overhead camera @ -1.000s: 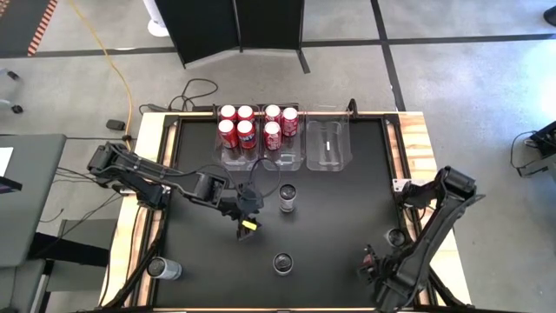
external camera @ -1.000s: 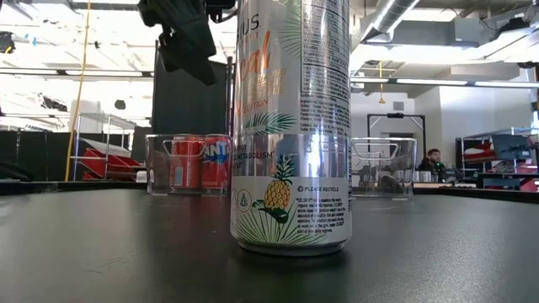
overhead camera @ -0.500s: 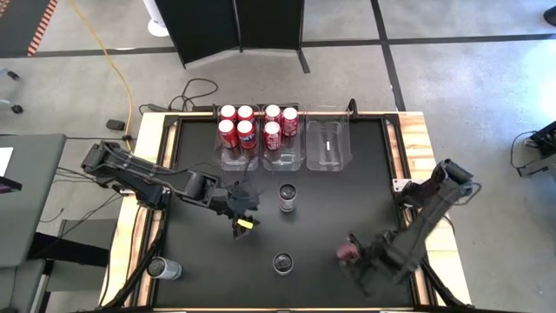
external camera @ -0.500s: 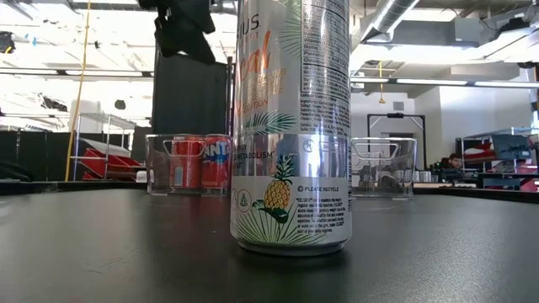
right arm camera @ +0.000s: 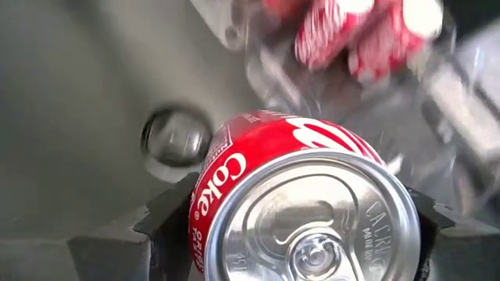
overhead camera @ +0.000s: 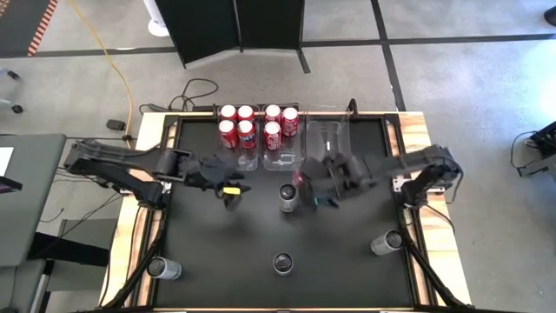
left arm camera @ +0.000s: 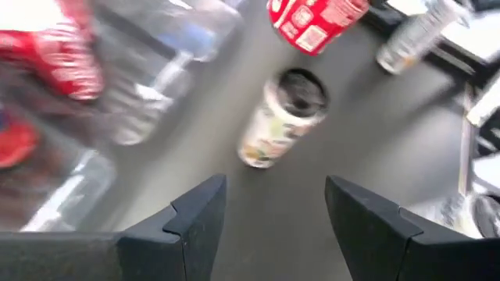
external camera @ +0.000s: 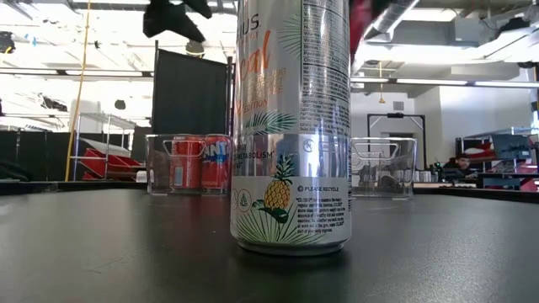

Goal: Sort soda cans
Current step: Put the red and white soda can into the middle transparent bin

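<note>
My right gripper (overhead camera: 305, 184) is shut on a red soda can (right arm camera: 258, 168) with a silver top, raised over the table's middle. A silver can (overhead camera: 287, 198) with a dark top stands just below and beside it, and shows in the right wrist view as the dark top (right arm camera: 176, 136). My left gripper (overhead camera: 229, 191) hangs open to the left of that silver can (left arm camera: 281, 117), touching nothing. Several red cans (overhead camera: 246, 130) stand in the two clear bins (overhead camera: 236, 155) at the far edge. Another silver can (external camera: 290, 126) stands upright on the table near the front. My right gripper pinches the red can between its two fingers (right arm camera: 168, 211), one on each side of its wall (right arm camera: 215, 187). It reaches in from the table's right side. The can is lifted clear of the table, and its silver top (right arm camera: 312, 226) faces the wrist camera.
A third clear bin (overhead camera: 327, 143) at the far edge holds no cans. One silver can (overhead camera: 282, 263) stands near the front middle. Two more stand by the table's edges, at the near left (overhead camera: 165, 268) and at the right (overhead camera: 387, 243).
My right arm has swung from the near right corner across to the table's middle, carrying the red can lifted clear, toward the far bins. My left gripper has risen and drawn back toward the far left, staying open.
</note>
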Controlling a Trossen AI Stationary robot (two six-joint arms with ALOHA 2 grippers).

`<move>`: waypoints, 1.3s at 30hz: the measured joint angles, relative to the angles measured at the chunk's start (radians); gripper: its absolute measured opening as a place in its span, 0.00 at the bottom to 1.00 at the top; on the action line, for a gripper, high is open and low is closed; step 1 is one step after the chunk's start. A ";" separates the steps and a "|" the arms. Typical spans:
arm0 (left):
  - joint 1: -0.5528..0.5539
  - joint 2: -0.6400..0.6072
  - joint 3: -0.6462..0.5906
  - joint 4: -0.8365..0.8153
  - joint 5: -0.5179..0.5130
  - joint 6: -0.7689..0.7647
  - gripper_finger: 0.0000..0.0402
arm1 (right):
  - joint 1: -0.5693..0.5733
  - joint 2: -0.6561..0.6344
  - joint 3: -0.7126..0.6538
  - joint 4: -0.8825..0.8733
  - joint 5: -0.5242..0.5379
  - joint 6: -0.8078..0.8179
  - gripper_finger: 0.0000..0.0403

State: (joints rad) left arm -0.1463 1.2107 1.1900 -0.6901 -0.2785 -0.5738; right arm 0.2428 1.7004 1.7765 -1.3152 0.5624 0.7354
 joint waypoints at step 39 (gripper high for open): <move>-0.229 -0.209 0.000 -0.595 -0.374 -0.743 0.52 | -0.690 0.385 0.005 0.469 -0.380 -0.955 0.80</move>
State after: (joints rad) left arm -0.3752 1.0018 1.1896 -1.2848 -0.6527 -1.3171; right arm -0.4471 2.0853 1.7819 -0.8465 0.1828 -0.2199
